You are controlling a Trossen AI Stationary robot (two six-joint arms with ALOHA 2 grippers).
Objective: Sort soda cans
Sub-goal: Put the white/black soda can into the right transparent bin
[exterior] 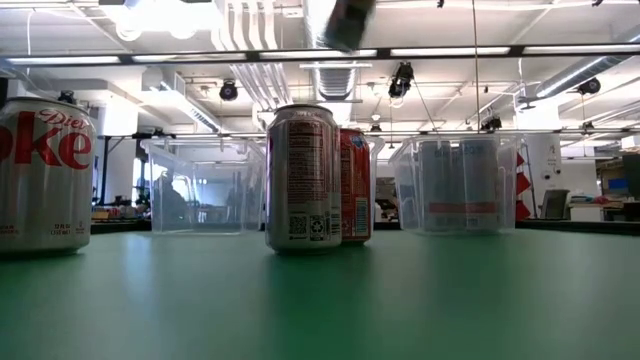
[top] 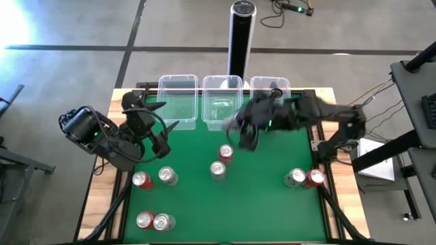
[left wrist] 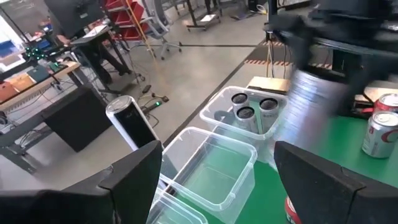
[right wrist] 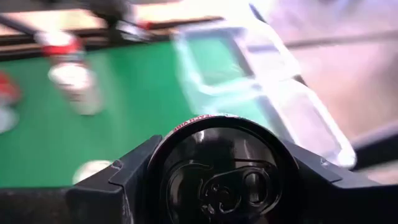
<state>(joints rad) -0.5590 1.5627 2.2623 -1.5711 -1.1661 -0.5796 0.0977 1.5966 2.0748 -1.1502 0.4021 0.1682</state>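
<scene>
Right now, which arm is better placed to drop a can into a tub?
The right. Its pincer is shut on a soda can and, in the high view, hangs just in front of the middle tub. The left pincer is open and empty, near the left tub.

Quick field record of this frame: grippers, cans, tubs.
right gripper: shut on a soda can with a shiny black top, held in the air near the middle tub
left gripper: open, empty, at the table's left side
cans on green mat: eight
clear rectangular plastic tubs: three along the far edge; the tub with cans holds at least three
</scene>
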